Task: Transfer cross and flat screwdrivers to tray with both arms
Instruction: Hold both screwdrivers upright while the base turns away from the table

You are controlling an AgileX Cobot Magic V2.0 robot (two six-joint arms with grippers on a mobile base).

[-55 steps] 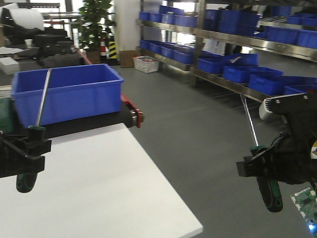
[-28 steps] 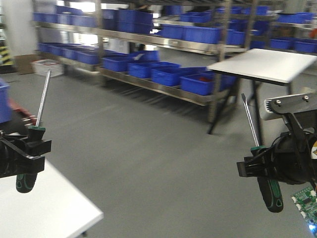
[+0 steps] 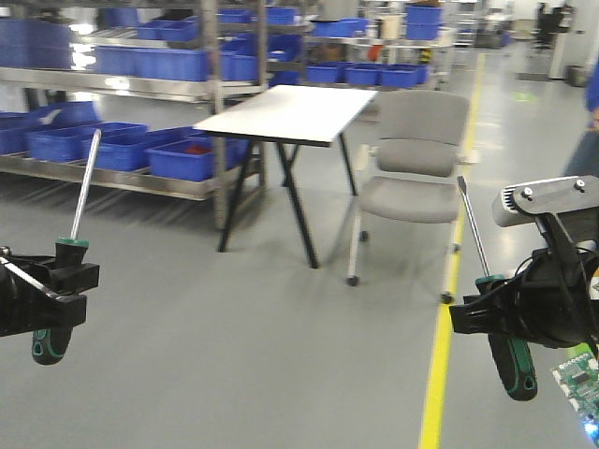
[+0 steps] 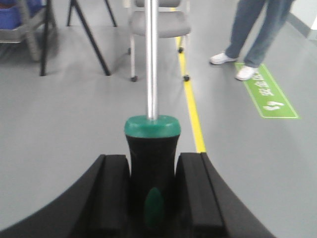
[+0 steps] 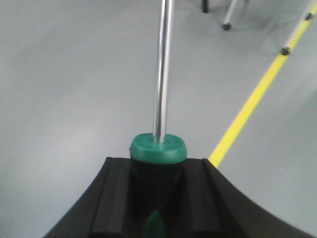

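Note:
Two screwdrivers with green-and-black handles and thin steel shafts stand upright, one in each gripper. On the left of the front view, my left gripper (image 3: 58, 281) is shut on one screwdriver (image 3: 86, 182), whose handle end hangs below the fingers. At the right, my right gripper (image 3: 491, 313), under its light grey housing, is shut on the other screwdriver (image 3: 512, 363). In the left wrist view the black handle (image 4: 151, 148) fills the gap of the left gripper (image 4: 151, 166). The right wrist view shows the same grip of the right gripper (image 5: 157, 168) on its handle (image 5: 158, 151). The tray is out of view.
Both grippers hang over grey floor. Ahead are a white table on black legs (image 3: 285, 112), a grey wheeled chair (image 3: 412, 159) and metal shelves with blue bins (image 3: 112, 140). A yellow floor line (image 3: 438, 374) runs forward. A person's legs (image 4: 257, 34) stand beside a green floor marking (image 4: 270, 91).
The whole view has swung: the blue bin and near white table left the frame, and shelves, another table and a chair came in. Both grippers still hold their screwdrivers the same way.

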